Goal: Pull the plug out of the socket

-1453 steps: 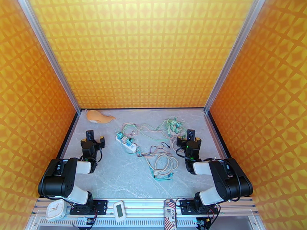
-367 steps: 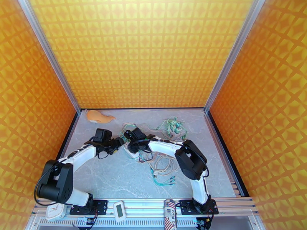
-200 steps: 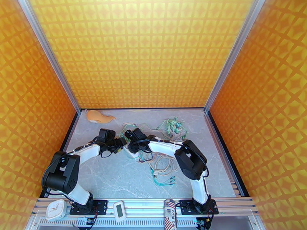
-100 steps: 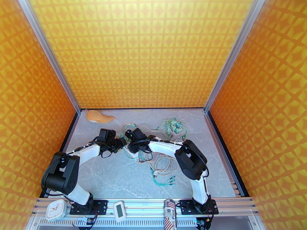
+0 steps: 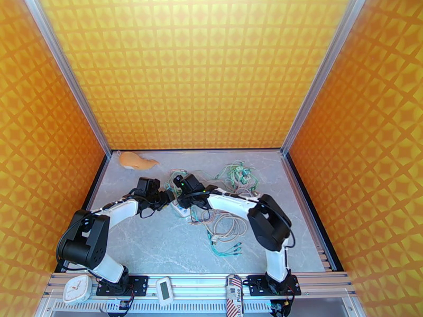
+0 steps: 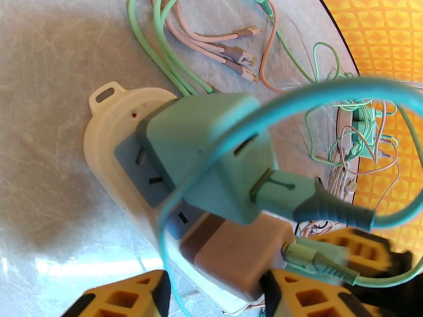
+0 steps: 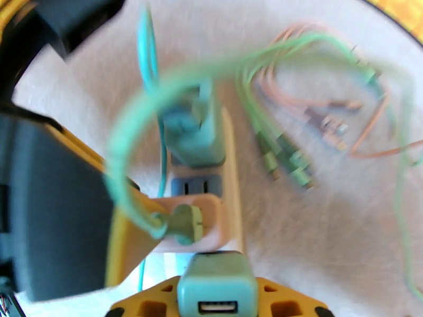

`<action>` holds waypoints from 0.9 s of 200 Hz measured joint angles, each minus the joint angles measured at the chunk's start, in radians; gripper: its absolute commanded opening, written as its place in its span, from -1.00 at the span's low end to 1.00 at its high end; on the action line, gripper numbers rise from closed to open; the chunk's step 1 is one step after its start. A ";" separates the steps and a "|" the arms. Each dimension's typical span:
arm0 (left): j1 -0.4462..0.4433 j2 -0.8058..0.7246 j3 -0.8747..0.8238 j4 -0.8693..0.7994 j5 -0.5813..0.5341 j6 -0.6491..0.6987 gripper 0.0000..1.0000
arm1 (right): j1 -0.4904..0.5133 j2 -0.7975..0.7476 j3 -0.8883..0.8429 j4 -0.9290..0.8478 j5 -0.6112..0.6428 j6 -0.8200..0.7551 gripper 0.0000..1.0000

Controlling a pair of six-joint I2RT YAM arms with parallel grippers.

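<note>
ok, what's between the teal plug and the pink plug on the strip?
One vacant socket, slots bare, on the power strip. The right wrist view shows it between the teal plug and the pink plug.

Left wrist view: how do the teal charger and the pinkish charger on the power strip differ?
The teal charger sits farther up the power strip; the pinkish charger is nearest the left hand's fingers. The teal charger carries a teal cable, the pinkish charger a pale green cable. Both are plugged in.
</note>
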 measured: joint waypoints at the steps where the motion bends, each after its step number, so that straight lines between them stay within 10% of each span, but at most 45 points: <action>1: 0.000 0.000 0.000 0.000 0.000 0.000 0.03 | 0.000 -0.002 0.000 0.001 0.001 -0.001 -0.96; 180: 0.000 -0.119 0.103 -0.289 -0.099 0.000 0.36 | 0.043 -0.275 -0.189 0.006 0.066 0.047 -0.81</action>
